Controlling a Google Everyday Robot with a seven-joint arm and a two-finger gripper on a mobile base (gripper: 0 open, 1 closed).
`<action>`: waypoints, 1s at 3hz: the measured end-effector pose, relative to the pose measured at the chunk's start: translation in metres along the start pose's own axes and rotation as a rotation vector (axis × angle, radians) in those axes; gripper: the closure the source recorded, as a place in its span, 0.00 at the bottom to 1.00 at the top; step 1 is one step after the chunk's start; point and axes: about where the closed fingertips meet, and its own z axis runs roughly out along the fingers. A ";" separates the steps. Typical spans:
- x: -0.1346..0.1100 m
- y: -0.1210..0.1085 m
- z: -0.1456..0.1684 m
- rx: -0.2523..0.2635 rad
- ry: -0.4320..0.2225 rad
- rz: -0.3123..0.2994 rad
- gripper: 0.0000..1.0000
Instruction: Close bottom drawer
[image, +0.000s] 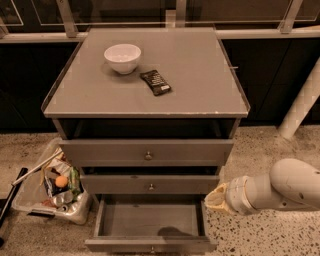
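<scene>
The bottom drawer (150, 244) of the grey cabinet is pulled far out, its shallow tray (150, 219) empty and its thin front with a small round knob at the frame's lower edge. My gripper (214, 200) comes in from the right on a white arm, level with the drawer's right side rail and just outside it, below the middle drawer (150, 184). The top drawer (147, 152) sits above.
A white bowl (122, 57) and a dark packet (155, 82) lie on the cabinet top (200, 75). A clear bin of rubbish (52, 187) stands on the speckled floor at the left. A white post (302, 102) is at the right.
</scene>
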 end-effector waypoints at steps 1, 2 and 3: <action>0.000 0.001 0.002 -0.004 0.000 0.000 1.00; 0.010 0.005 0.028 -0.008 -0.001 0.018 1.00; 0.031 0.011 0.064 0.007 -0.029 0.036 1.00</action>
